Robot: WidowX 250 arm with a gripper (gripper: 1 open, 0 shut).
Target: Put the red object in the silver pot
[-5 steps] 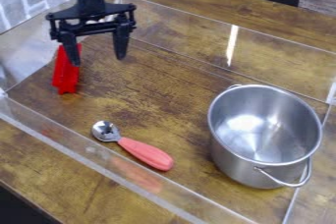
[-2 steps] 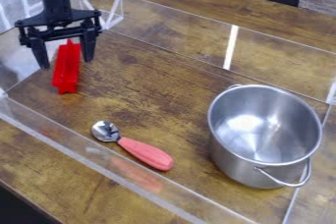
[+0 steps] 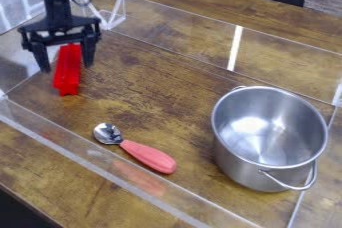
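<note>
At the far left of the wooden worktop (image 3: 160, 92), the black pincer (image 3: 63, 54) hangs pointing straight down with its fingers spread wide, gripping nothing. The red object (image 3: 66, 70), a bright ridged plastic bar, stands right beneath it, leaning a little, its top rising between the spread fingers; I cannot tell from here whether any finger touches it. The silver pot (image 3: 270, 137) sits well apart from it, over on the right and nearer to me, upright, with its shiny inside showing nothing in it and a small loop handle (image 3: 297, 184) on its near side. Between the two, close to the near edge, a metal spoon (image 3: 134, 146) lies flat on the wood, its bowl pointing left and its salmon-red handle angled toward the right. Clear plastic walls (image 3: 238, 44) run around the work area, with one low panel along the near left edge and others catching the light at the far side. The pot and the spoon are apart from each other.
</note>
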